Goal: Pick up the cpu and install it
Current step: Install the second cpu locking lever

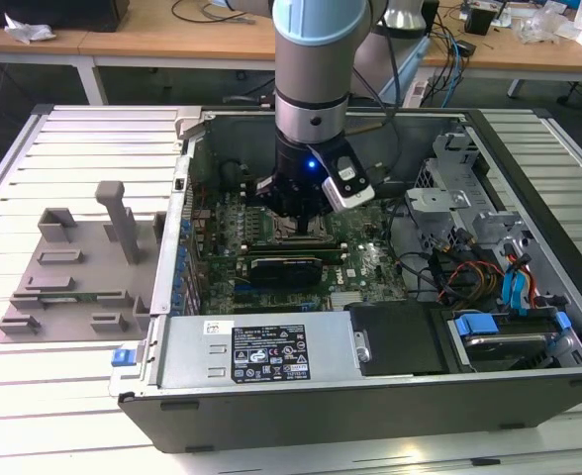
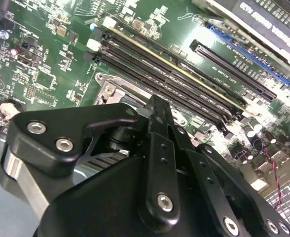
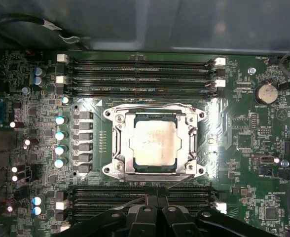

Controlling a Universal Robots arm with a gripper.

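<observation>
- Gripper (image 1: pixel 301 213) hangs low inside the open computer case (image 1: pixel 529 396), right over the motherboard (image 1: pixel 370 262) in the exterior view.
- Its fingers are together; black linkages crowd both wrist views.
- Look at the first wrist view: the cpu (image 3: pixel 153 143) lies flat in the socket frame (image 3: pixel 116 143), silvery-beige top up, squared between the metal rails.
- Memory slots (image 3: pixel 140 74) run along both sides of the socket.
- Nothing appears held; judging by that, the chip is already seated and the install step is at or near its end.
- Off to the exterior view's left, the grey fixture (image 1: pixel 83 272) sits on the slatted table (image 1: pixel 73 396), with no chip visible on it.
- The socket's loose lever still has to be pushed down and latched, so nothing nudges the chip.
</observation>
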